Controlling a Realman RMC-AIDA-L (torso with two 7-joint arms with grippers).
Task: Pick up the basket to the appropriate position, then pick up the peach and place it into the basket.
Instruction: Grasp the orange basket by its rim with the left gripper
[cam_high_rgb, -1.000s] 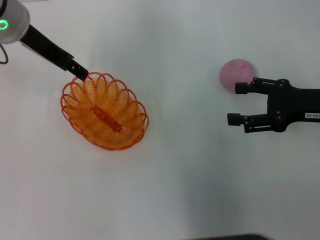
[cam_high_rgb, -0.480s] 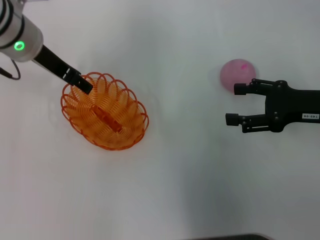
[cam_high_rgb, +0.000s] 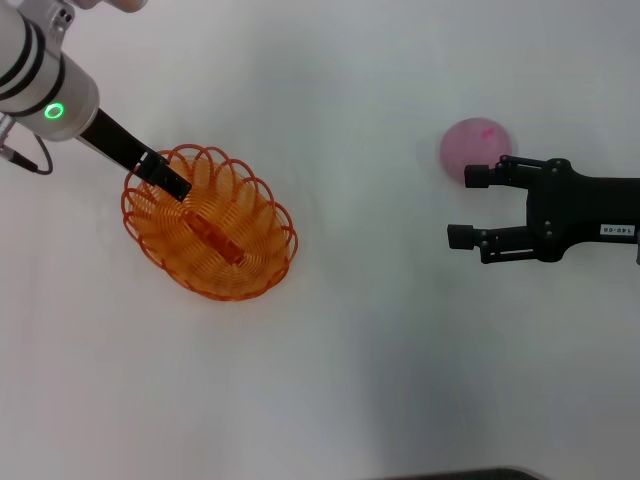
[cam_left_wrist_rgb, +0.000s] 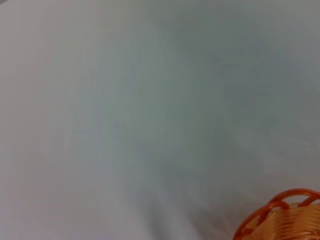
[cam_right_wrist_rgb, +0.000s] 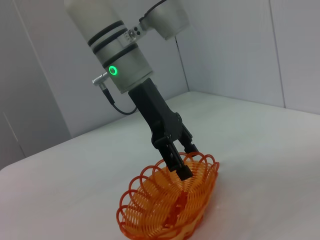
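The oval orange basket of looped wire coils (cam_high_rgb: 209, 222) sits flat on the white tabletop (cam_high_rgb: 360, 360) on the robot's left side, its long axis running diagonally. The left hand (cam_high_rgb: 172, 181) reaches down at the basket's far-left rim. In the right wrist view its 2 fingers (cam_right_wrist_rgb: 183, 171) straddle the scalloped rim, one inside the bowl and one outside, spread wide apart; no squeeze on the wire is evident. Judgement: this placement suits a rim pinch for lifting the basket to a better position, and the grasp is not yet closed.

The round pale pink peach (cam_high_rgb: 476, 149) lies on the tabletop well apart from the basket, on the right side. The right hand (cam_high_rgb: 464, 205) hovers just beside it with fingers spread wide, the upper fingertip close to the fruit's near edge and nothing held. Judgement: it waits there for the peach pick.

Nothing lies on the tabletop between basket and peach. The only hazard judged is the light wire basket tipping when lifted by 1 rim point.
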